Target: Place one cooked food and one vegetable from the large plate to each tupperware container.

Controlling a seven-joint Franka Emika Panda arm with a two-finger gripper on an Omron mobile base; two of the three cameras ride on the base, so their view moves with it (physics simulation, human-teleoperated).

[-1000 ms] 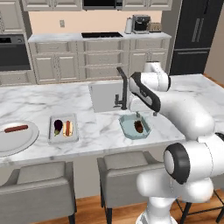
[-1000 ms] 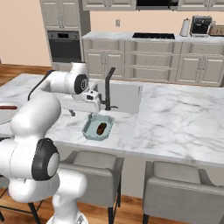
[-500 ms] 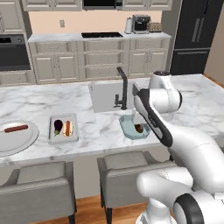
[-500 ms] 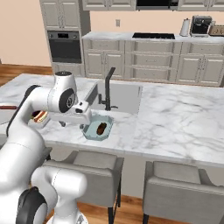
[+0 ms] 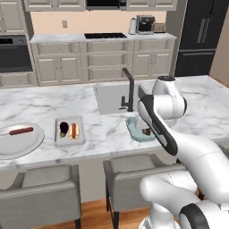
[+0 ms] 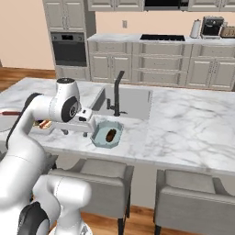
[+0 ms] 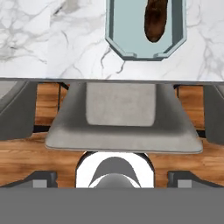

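Marble surface (image 5: 53,103) carrying the large plate (image 5: 20,144) with a sausage (image 5: 21,131) at far left, pale container (image 5: 69,131) with two foods beside it, teal container (image 6: 107,134) holding one brown piece (image 7: 155,19) near the sink; jaws' state impossible to tell.

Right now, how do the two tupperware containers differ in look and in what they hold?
The pale rectangular container has rounded corners and holds two items, one dark and one orange-brown. The teal container has cut corners and holds one dark brown item. The pale one lies beside the large plate; the teal one lies in front of the sink. Both are shallow and rest flat on the marble counter.
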